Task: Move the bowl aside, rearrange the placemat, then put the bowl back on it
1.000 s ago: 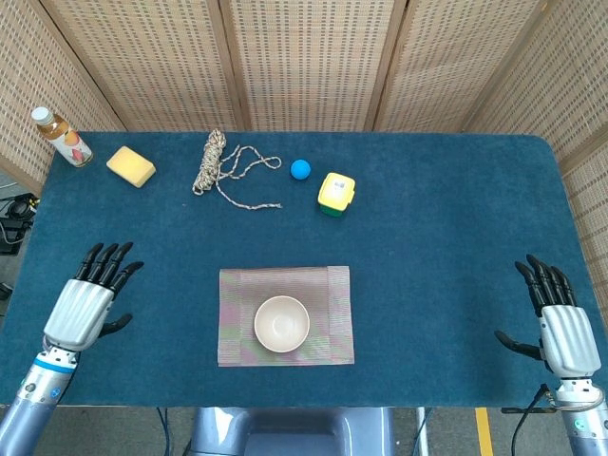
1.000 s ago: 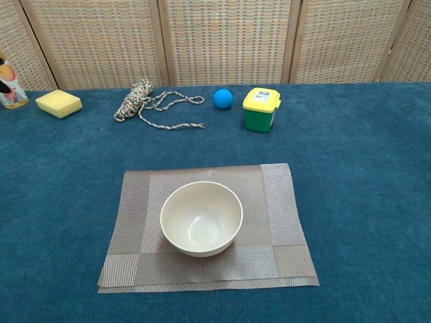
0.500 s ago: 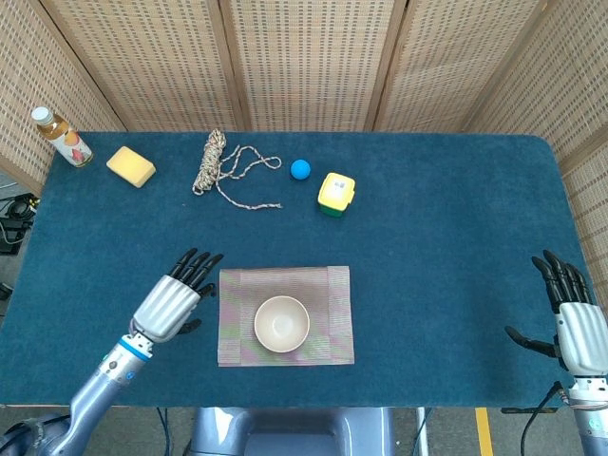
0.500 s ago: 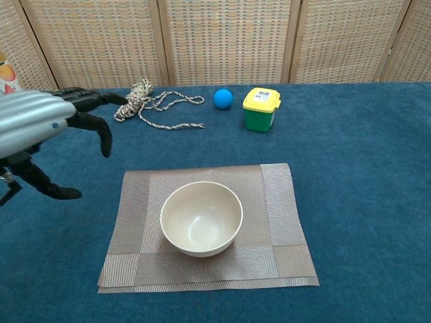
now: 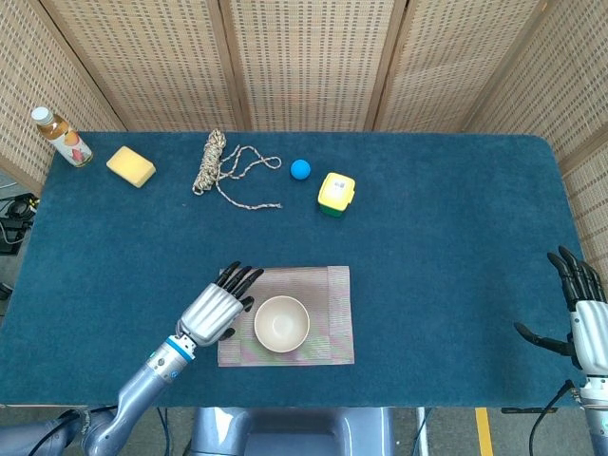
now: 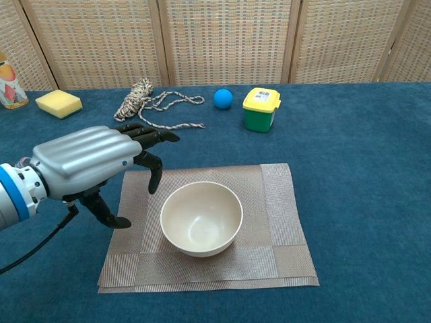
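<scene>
Cream round bowl (image 6: pixel 201 218) sits upright on the striped grey woven placemat (image 6: pixel 279 222), roughly centred on it, near the front edge of the blue carpeted table (image 5: pixel 446 247). Bowl interior bare.

Left hand (image 6: pixel 94 165) hovers over the placemat's left portion, just beside the bowl; head view shows it at the bowl's left rim, but contact cannot be confirmed. Silver back of hand faces up, black fingers (image 6: pixel 149 136) spread apart and extended toward the far side of the table, thumb hanging down toward the mat. Nothing held.

Right hand (image 5: pixel 584 318) well apart from the mat, at the table's right edge near the front; seen in head view only. Fingers apart and pointing away from the robot, thumb out to the side, holding nothing.

Along the far side of the table, left to right: a small bottle with a white cap (image 5: pixel 61 136), a yellow rectangular sponge (image 5: pixel 130 165), a coil of speckled rope (image 5: pixel 223 168) with loose ends trailing, a small blue ball (image 5: pixel 300 169), and a green container with a yellow lid (image 5: pixel 335 194). Woven wicker screen panels (image 5: pixel 304 57) stand behind the table.
</scene>
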Controlling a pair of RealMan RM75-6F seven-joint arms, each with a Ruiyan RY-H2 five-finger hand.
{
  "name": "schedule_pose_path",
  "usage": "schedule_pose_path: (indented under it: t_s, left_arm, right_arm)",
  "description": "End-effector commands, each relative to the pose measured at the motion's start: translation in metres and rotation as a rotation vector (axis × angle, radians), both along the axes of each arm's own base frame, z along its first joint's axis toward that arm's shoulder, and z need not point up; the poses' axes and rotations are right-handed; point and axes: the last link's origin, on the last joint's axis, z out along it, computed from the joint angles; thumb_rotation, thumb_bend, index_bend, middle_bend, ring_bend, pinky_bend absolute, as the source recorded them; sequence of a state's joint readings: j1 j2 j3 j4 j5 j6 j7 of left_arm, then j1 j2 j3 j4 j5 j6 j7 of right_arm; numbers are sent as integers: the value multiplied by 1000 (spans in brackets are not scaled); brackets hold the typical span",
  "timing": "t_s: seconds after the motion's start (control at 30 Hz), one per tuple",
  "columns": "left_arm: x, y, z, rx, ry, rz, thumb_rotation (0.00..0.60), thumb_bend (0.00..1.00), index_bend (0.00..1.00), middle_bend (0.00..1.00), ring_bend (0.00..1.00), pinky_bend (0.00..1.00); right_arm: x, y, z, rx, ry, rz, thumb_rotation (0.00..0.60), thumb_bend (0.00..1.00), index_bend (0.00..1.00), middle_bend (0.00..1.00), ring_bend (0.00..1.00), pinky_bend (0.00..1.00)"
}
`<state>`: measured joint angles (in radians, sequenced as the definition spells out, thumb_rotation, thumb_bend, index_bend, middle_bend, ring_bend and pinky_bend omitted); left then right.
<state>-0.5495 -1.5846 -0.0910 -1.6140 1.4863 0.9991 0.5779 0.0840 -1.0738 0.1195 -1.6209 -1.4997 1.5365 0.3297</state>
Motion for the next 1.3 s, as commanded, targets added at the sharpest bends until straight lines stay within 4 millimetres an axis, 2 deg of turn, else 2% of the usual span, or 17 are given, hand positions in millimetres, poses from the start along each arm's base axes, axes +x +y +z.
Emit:
schedule_pose_path:
  t_s: [0.03, 0.23, 0.5, 0.63, 0.83, 1.13, 1.3]
  left_arm:
    - [5, 0, -8, -11, 15, -13, 600, 124, 478, 0, 0, 0]
    - [18, 0, -21, -22, 14, -36, 600, 125, 467, 0, 0, 0]
    - [24, 0, -36, -26, 49, -55, 600, 136, 513, 0, 0, 0]
    - [24, 0, -43, -28, 61, -52, 600, 236, 549, 0, 0, 0]
    - [25, -1, -47, -29, 66, -56, 600, 259, 601, 0, 0, 0]
    - [25, -1, -52, -32, 60, -58, 600, 405, 681, 0, 0, 0]
    - [21, -1, -47, -20, 54, -59, 600, 413, 686, 0, 0, 0]
  right_arm:
    - [0, 0, 1, -2, -2, 0, 600, 134, 0, 0, 0, 0]
    - [-1, -1, 1, -1, -8, -2, 600, 134, 0, 0, 0, 0]
    - [-1, 0, 2, -2, -15, 0, 600, 134, 0, 0, 0, 0]
    - [-1, 0, 3, -3, -18, 3, 600, 134, 0, 0, 0, 0]
    - [-1, 1, 3, -3, -19, 3, 600, 133, 0, 0, 0, 0]
    - [-6, 5, 7, -17, -19, -17, 600, 134, 0, 0, 0, 0]
    - [-6, 6, 8, -18, -21, -14, 600, 132, 0, 0, 0, 0]
